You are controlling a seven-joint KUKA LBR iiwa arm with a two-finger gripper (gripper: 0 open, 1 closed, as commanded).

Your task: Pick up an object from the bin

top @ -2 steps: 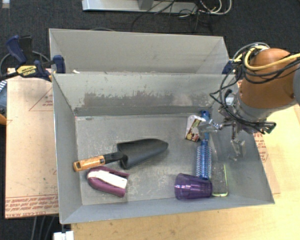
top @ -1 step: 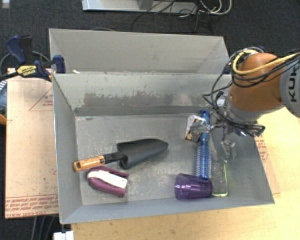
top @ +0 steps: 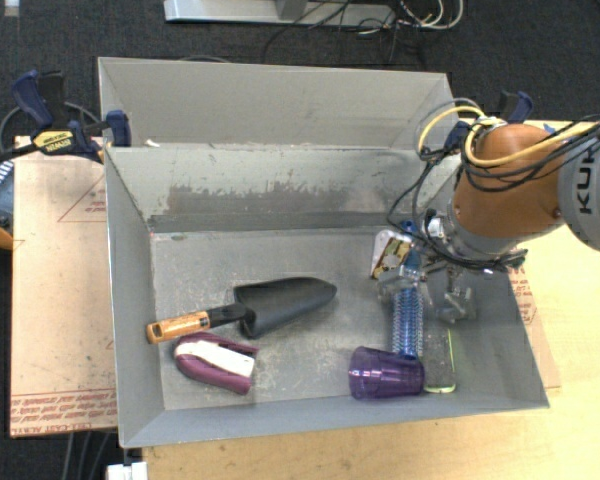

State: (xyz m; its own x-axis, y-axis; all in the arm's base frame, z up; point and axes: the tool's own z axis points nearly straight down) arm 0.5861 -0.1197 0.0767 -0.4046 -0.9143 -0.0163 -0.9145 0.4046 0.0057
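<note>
My gripper (top: 454, 302) hangs low over the right side of the bin, under the orange-covered wrist. Just to its left lies a blue bristly brush (top: 408, 320), lengthwise toward the front wall. A translucent purple cup (top: 386, 375) lies on its side at the near end of the brush. A clear item with a green edge (top: 442, 364) lies in front of the gripper, beside the cup. Nothing shows in the gripper's hold.
A black trowel (top: 280, 303) with an orange handle lies at mid-floor. A purple and white object (top: 216, 362) sits in front of it at the left. The bin's right wall slopes up close beside the gripper.
</note>
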